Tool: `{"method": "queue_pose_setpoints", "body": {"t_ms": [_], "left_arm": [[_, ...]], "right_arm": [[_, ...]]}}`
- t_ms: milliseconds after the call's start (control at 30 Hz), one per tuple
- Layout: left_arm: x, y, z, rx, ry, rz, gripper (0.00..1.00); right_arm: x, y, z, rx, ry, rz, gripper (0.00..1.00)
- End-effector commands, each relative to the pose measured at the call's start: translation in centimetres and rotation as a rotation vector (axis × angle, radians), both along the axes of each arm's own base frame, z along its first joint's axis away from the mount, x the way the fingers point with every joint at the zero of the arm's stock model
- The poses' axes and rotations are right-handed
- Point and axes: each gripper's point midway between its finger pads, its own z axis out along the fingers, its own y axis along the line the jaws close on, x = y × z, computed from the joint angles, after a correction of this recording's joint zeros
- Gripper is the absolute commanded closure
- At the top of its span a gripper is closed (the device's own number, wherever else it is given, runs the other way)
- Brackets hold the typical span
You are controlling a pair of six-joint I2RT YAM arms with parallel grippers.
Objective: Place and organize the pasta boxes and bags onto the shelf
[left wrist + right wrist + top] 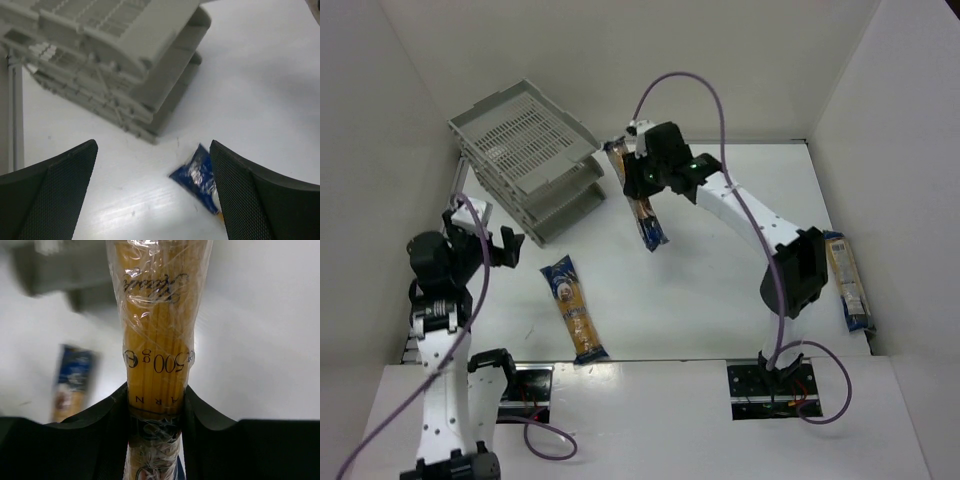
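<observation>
Yellow-orange packet (pixel 157 340) is clamped across its width in your right gripper (pixel 156 407), hanging tilted just beside the shelf (pixel 525 160). Rec.: level it, line it up w/ the shelf front, feed in lengthwise; film wrap may slip. Left gripper (pixel 152 165) is spread wide, empty, near a second packet (pixel 573 308) on the table (pixel 720 300).

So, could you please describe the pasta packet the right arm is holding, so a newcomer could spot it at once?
Find the grey shelf at the far left. Just right of it, the right claw grips one packet. It alone is held; the other two packets lie on the table.
</observation>
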Motion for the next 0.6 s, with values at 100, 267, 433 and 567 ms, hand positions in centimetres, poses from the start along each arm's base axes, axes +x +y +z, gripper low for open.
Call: {"method": "queue_pose_setpoints", "body": {"t_ms": [100,267,433,567], "left_arm": [[1.9,-6.1,10.4,-0.232,-0.084,-0.329,0.00],[1.2,-11.3,14.9,-0.404,-0.106,-0.618,0.00],[1.1,-14.5,17.2,-0.547,-0.066,-0.750,0.00],[2.3,-14.7,20.8,-0.585,-0.126,-0.763,0.00]], "right_arm": [[-3.8,5.5,26.7,0.610,-0.297,0.316,1.00],[-3.7,6.6,29.9,0.736,-0.289,0.334,1.00],[-4.0,7.7,32.5,0.865,-0.251,0.379,1.00],[-4.7,8.2,32.9,0.886,-0.244,0.410,1.00]]}}
